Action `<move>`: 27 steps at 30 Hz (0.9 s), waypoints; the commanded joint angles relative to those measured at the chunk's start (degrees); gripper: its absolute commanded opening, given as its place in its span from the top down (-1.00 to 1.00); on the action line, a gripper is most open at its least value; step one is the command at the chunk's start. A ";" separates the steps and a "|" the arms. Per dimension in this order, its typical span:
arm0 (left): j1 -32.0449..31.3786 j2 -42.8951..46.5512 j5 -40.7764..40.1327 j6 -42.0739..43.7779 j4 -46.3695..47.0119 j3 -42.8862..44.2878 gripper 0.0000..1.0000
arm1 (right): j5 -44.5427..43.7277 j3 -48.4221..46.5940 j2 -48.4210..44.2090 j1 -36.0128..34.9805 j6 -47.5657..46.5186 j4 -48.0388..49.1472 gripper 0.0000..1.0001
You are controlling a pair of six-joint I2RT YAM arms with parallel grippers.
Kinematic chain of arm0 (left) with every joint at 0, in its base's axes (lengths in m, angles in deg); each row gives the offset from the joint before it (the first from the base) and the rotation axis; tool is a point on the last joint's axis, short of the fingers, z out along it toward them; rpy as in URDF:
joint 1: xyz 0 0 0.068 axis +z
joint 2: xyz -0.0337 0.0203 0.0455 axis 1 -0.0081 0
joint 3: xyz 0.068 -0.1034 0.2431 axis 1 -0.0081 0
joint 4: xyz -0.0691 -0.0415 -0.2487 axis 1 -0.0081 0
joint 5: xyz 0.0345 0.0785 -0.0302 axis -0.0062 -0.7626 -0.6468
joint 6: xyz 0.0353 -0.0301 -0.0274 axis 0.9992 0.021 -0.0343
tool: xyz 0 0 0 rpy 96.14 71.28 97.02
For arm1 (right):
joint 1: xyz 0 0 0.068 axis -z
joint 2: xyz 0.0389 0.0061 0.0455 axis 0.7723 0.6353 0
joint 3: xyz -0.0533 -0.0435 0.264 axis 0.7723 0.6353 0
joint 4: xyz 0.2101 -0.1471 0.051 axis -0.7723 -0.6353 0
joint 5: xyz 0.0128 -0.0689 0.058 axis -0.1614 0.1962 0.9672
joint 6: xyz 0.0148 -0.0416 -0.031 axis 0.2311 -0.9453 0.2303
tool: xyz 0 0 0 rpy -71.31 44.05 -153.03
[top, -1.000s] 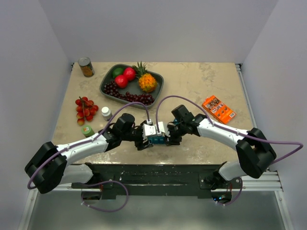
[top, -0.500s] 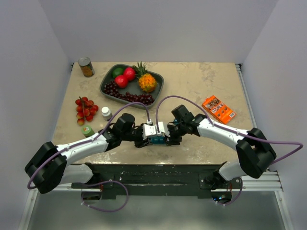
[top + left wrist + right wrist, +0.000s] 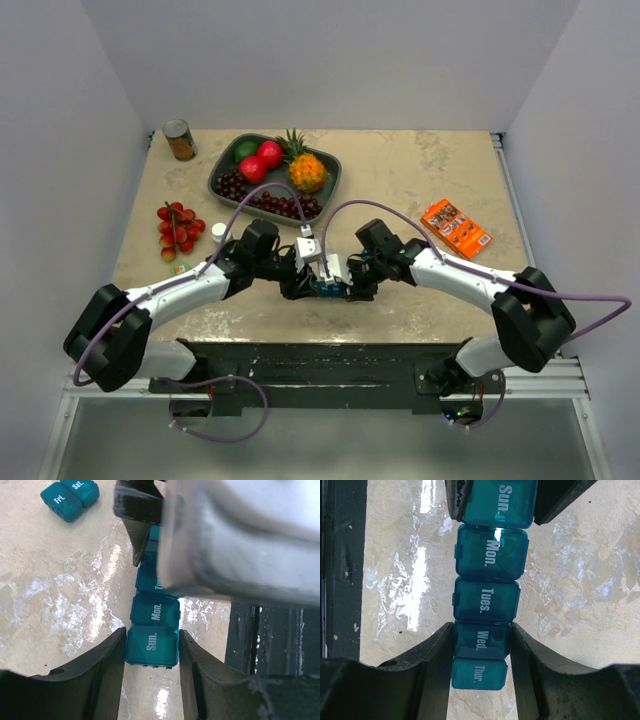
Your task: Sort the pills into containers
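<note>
Teal strip (image 3: 487, 602) held above table (image 3: 570, 580), spanning both jaws. Sun cube (image 3: 152, 646) pinched in left jaws, Wed cube (image 3: 481, 640) in right jaws, both closed tight. Looks like release coming: left jaws open, strip stays in right jaws. Fri-Sat pair (image 3: 69, 499) well ahead of left jaws.

Two arms (image 3: 185, 295): white links, black joints, looping purple cables (image 3: 600, 298), dark claw fingers (image 3: 100, 680).

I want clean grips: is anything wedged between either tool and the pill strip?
Nothing visible. The left tool closes straight on the pill strip at Sun., the right tool at Wed.
</note>
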 commanded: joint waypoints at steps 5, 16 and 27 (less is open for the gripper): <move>4.96 -1.95 3.78 -6.56 1.19 4.38 0.16 | 0.25 0.15 -0.69 -0.49 -0.59 1.35 0.55; 6.65 1.13 0.44 -10.27 5.41 2.28 -0.18 | 1.22 -0.11 0.01 -0.58 -0.85 0.56 0.55; 6.65 -1.15 -10.36 -10.18 1.64 3.42 -0.18 | 1.22 -0.29 0.01 -0.58 -0.94 0.39 0.55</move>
